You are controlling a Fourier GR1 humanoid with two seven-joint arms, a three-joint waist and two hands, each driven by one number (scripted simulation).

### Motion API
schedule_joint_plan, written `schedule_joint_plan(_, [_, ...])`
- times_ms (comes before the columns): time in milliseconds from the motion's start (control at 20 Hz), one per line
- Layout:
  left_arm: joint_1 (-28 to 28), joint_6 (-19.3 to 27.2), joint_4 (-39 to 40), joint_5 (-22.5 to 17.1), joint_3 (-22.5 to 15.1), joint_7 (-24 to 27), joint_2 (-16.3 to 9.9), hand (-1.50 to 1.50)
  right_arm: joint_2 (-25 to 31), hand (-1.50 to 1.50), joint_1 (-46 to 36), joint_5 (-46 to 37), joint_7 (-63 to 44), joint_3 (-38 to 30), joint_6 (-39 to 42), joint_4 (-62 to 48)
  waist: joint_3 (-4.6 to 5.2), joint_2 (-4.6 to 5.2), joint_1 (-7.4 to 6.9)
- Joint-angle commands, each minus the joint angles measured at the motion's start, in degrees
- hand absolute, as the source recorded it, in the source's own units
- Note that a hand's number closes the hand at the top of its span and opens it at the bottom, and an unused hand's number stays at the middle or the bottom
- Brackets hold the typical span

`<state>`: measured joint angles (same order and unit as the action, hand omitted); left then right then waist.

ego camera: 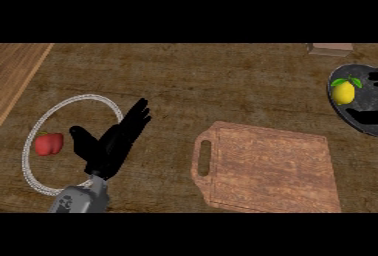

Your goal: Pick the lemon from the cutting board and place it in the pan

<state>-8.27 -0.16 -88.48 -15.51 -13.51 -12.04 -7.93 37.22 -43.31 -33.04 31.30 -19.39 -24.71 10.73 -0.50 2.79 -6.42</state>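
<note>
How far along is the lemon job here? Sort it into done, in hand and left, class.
Done: the lemon already lies in the dark pan at the right edge, and the cutting board carries nothing. In hand: nothing; the left hand is open, fingers straight, over a ringed plate holding a red fruit. The right hand is partly visible over the pan. Left: seemingly nothing.

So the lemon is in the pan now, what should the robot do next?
Probably just pull the right hand back from the pan. The lemon already lies inside it, the cutting board is bare, and the left hand rests open.
</note>
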Motion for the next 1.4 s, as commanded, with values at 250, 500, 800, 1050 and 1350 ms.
schedule_joint_plan(250, [1.2,-1.1,0.4,-0.9,0.9,0.8,-0.6,0.00,-0.8,-1.50,-3.9,9.6,7.6,-8.7,12.4,-0.7,-0.28,-0.40,0.97])
schedule_joint_plan(500, [0.1,-0.2,-0.1,-1.0,1.2,-0.1,0.2,0.00,3.0,-1.50,-3.5,14.5,7.1,-13.5,22.3,-3.3,-0.17,-0.43,1.71])
schedule_joint_plan(800, [0.7,0.8,1.3,0.3,1.4,1.1,0.5,0.00,6.5,-1.50,-0.3,15.6,8.0,-14.3,36.0,-5.6,-0.18,-0.40,2.29])
schedule_joint_plan(1050, [2.0,-0.5,0.4,-0.8,1.9,1.0,-0.4,0.00,8.9,-1.50,4.8,15.7,14.1,-14.2,44.3,-5.2,-0.32,-0.44,2.63])
schedule_joint_plan(1350, [2.4,-0.6,-0.6,-0.6,2.4,0.5,-1.3,0.00,12.6,-1.50,8.5,15.3,17.3,-13.6,53.3,-4.6,-0.36,-0.79,3.05])
